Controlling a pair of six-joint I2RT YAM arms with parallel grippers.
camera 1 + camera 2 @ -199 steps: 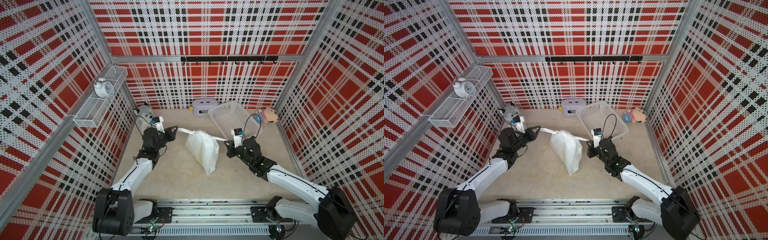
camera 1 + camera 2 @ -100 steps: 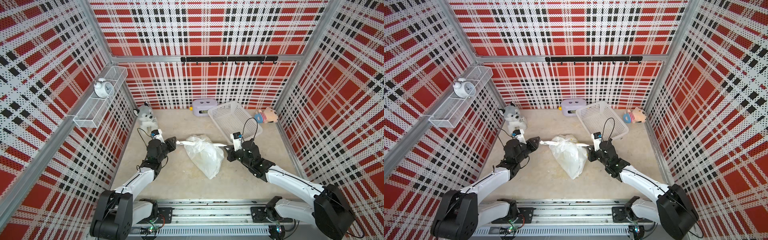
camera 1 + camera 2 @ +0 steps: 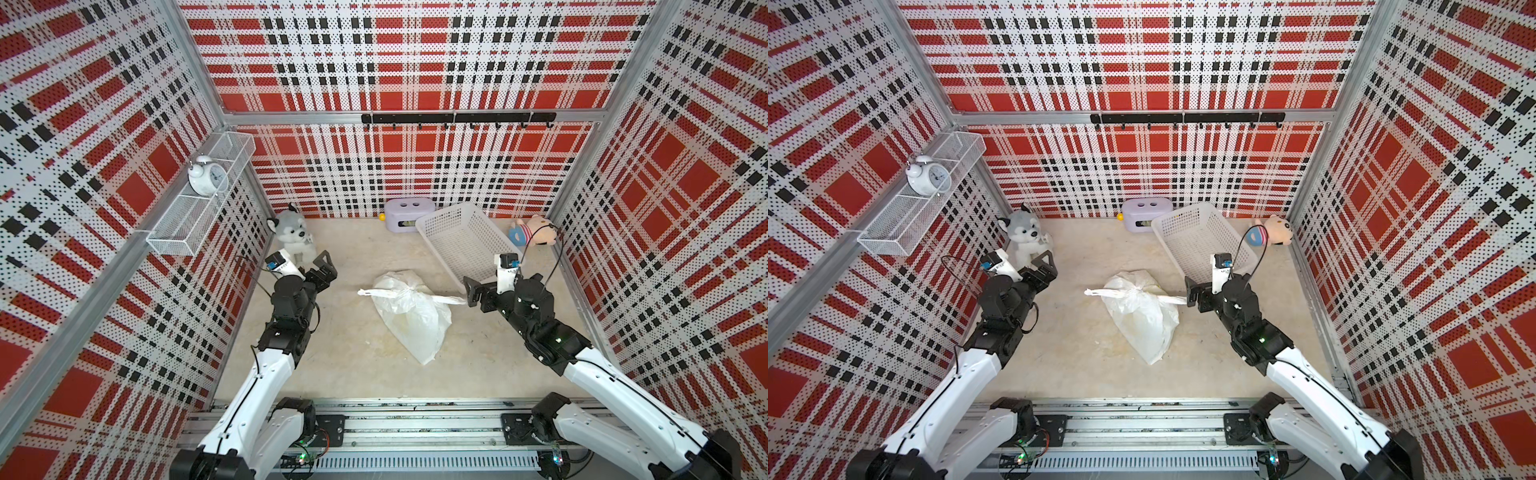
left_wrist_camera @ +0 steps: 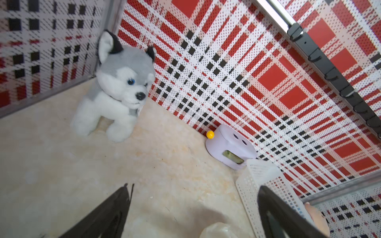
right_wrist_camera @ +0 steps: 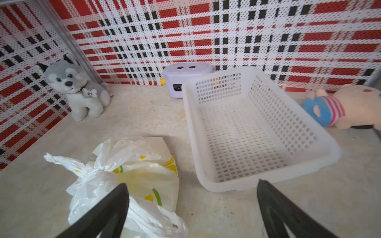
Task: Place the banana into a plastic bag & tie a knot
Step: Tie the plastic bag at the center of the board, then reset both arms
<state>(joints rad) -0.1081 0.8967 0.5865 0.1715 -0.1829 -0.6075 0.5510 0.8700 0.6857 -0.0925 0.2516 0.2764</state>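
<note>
Well, both claws gape empty: left gripper point(image 3: 323, 266) well clear of the plastic bag point(image 3: 411, 324) across open floor point(image 3: 349, 332), right gripper point(image 3: 471, 291) just beside one end of the knot point(image 3: 409, 291).

The beige surface point(image 3: 353, 357) is carrying six items. The plastic bag point(image 3: 411, 320) is lying flat between the left claw point(image 3: 326, 266) and the right claw point(image 3: 471, 292). Its knot point(image 3: 409, 292) is sitting on the line between them, with one strip end reaching just beside the right claw. The husky plush point(image 3: 289, 235) is standing just beyond the left claw. The white basket point(image 3: 444, 211) is sitting just beyond the right claw. The lavender box point(image 3: 407, 214), the yellow ball point(image 3: 381, 216) and the pig plush point(image 3: 536, 237) are resting farther beyond.
</note>
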